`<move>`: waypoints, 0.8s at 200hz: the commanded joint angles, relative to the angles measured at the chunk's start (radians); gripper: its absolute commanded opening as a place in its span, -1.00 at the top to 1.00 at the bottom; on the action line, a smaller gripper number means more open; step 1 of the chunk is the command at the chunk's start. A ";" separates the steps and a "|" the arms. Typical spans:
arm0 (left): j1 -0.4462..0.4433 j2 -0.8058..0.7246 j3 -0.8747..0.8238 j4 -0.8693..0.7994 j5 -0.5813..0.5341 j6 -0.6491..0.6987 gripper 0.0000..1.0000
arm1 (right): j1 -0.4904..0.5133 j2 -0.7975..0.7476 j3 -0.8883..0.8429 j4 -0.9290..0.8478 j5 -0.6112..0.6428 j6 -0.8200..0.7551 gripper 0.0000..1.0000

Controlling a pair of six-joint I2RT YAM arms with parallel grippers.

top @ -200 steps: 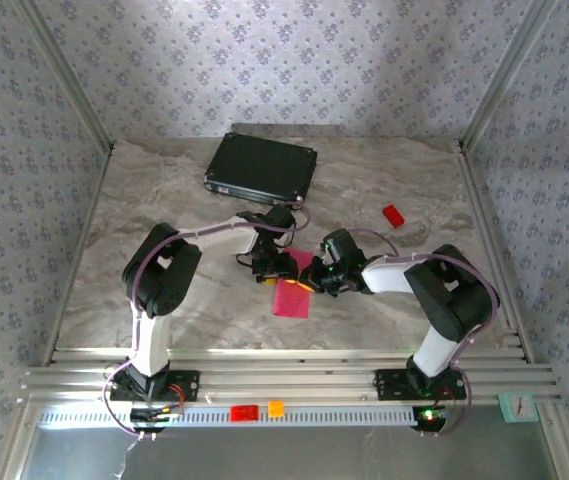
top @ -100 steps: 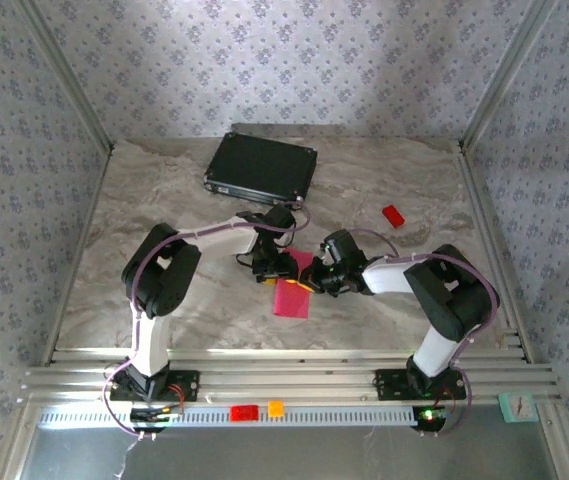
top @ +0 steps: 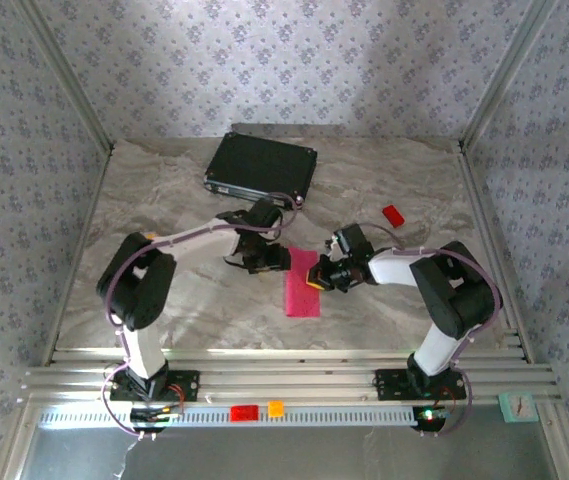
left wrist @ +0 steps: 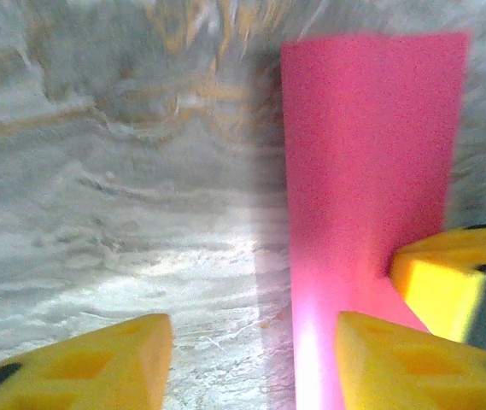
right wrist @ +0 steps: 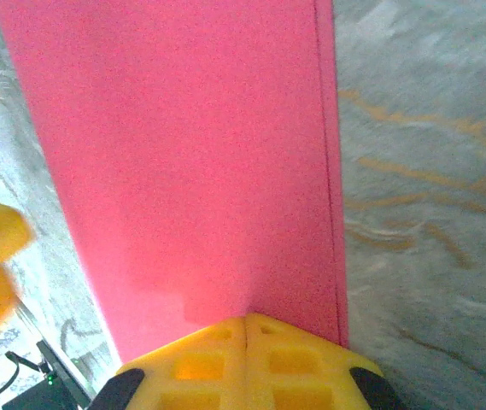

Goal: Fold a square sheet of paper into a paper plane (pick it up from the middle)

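The square sheet of paper point(top: 302, 283) lies on the marble table, folded into a long magenta-pink rectangle. In the wrist views the paper point(left wrist: 362, 171) point(right wrist: 183, 154) lies flat, with a fold line along its right side. My left gripper point(top: 269, 258) point(left wrist: 255, 359) is open at the paper's upper left, one finger point(left wrist: 413, 363) over the paper's edge and bare table between the jaws. My right gripper point(top: 322, 279) point(right wrist: 247, 329) is shut, its tip resting on the paper's right edge. The paper plane is out of view.
A black case point(top: 261, 167) lies at the back of the table behind the left arm. A small red block point(top: 393, 215) sits to the right. A red piece point(top: 244, 412) and an orange cube point(top: 276, 408) rest on the front rail.
The left arm has swung its elbow out to the left and its gripper is still as far open. The paper has shifted slightly right and straightened. The right gripper stays shut on it.
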 commanded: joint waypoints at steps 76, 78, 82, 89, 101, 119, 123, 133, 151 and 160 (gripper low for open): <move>0.056 0.052 -0.021 0.319 0.511 -0.130 1.00 | -0.064 0.083 -0.002 -0.243 0.082 -0.120 1.00; 0.054 0.057 -0.020 0.321 0.516 -0.131 1.00 | -0.064 0.083 -0.003 -0.243 0.082 -0.119 1.00; 0.053 0.066 -0.016 0.323 0.525 -0.134 1.00 | -0.064 0.082 -0.006 -0.240 0.083 -0.116 1.00; 0.048 0.079 -0.010 0.322 0.534 -0.138 1.00 | -0.064 0.081 -0.011 -0.236 0.084 -0.114 1.00; 0.039 0.098 -0.005 0.319 0.534 -0.142 1.00 | -0.064 0.080 -0.019 -0.228 0.086 -0.108 1.00; 0.031 0.120 -0.006 0.318 0.529 -0.147 1.00 | -0.064 0.078 -0.027 -0.222 0.088 -0.102 1.00; 0.030 0.124 -0.008 0.321 0.530 -0.149 1.00 | -0.064 0.077 -0.028 -0.220 0.087 -0.100 1.00; 0.029 0.132 -0.012 0.328 0.528 -0.153 1.00 | -0.064 0.077 -0.032 -0.213 0.087 -0.098 1.00; 0.027 0.143 -0.017 0.337 0.529 -0.155 1.00 | -0.064 0.077 -0.037 -0.209 0.087 -0.095 1.00; 0.027 0.145 -0.016 0.340 0.529 -0.155 1.00 | -0.064 0.077 -0.040 -0.208 0.087 -0.094 1.00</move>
